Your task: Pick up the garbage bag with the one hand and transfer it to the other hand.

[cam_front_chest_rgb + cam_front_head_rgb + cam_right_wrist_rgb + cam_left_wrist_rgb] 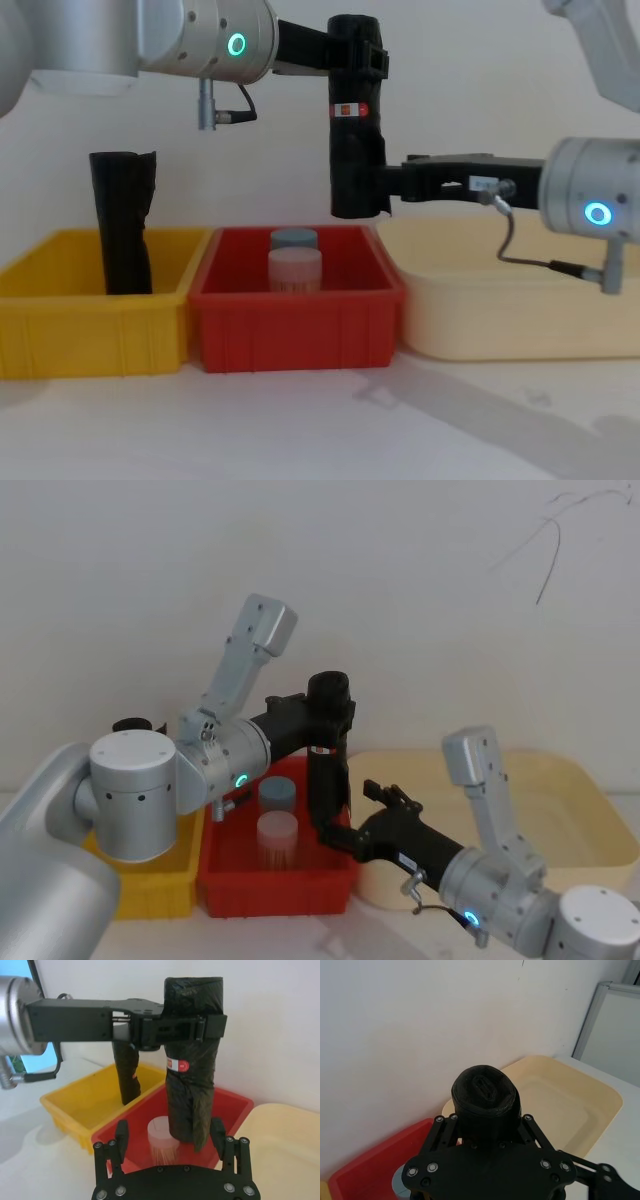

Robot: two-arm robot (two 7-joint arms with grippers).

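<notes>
The garbage bag [352,150], a tall black roll with a red-and-white label band, hangs upright above the red bin [300,330]. My left gripper [355,60], on the green-ringed arm, is shut on the bag near its top; it also shows in the head view [335,717]. My right gripper [169,1126], on the blue-ringed arm, reaches in from the right at the bag's lower end [192,1110]. Its fingers [121,1132] stand open on either side of the roll, with a gap visible on one side. From the chest its tip [388,185] meets the bag's lower part.
The red bin holds a grey-lidded container [294,240] and a translucent jar [295,270]. A yellow bin [90,330] to the left holds another black roll [122,225]. A cream tray [520,310] lies to the right. A white wall stands close behind.
</notes>
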